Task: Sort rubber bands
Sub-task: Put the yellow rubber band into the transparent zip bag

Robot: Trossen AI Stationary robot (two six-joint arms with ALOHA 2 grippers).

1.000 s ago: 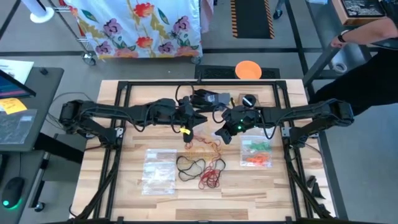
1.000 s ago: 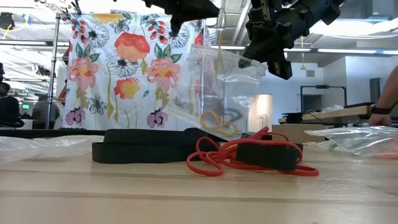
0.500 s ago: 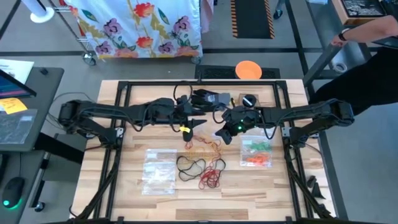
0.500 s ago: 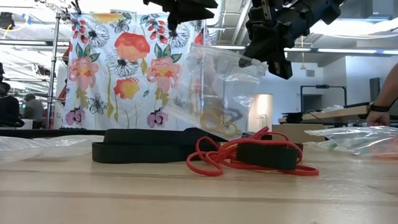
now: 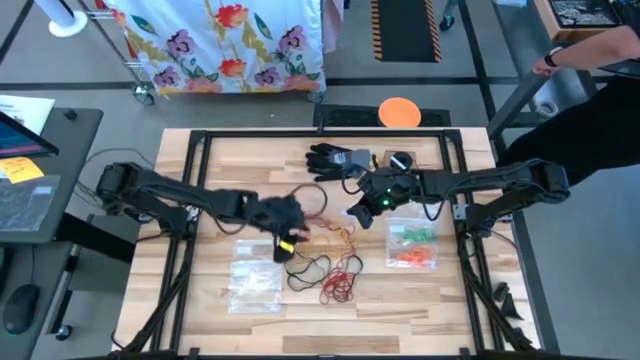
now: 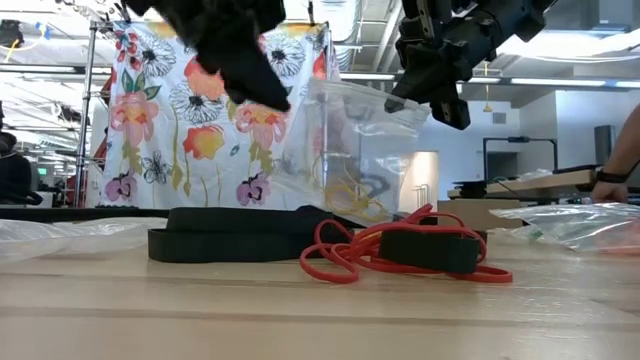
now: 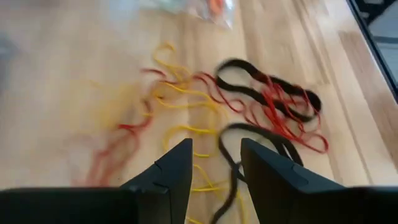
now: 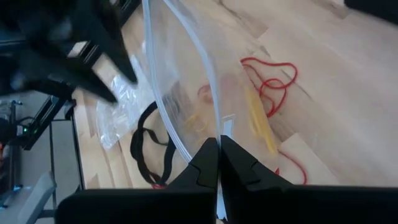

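the tabletop (image 5: 220, 310) carries a black glove (image 5: 330, 157) at its far edge, filled clear bags (image 5: 412, 245) toward the right, and between them the rubber bands (image 5: 322, 262), a loose tangle of yellow, red and black. the right tool (image 8: 218, 163) is clenched on the rim of a clear bag (image 6: 350, 150), holding it up so its mouth seems ready to receive bands. the left tool (image 7: 214, 174) hangs released just above the pile, nothing in it, with black loops lying across the yellow ones in its way.

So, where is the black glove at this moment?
In the high view the black glove lies at the far edge of the table, about mid-width, just beyond the right gripper and beside a small black-and-white object.
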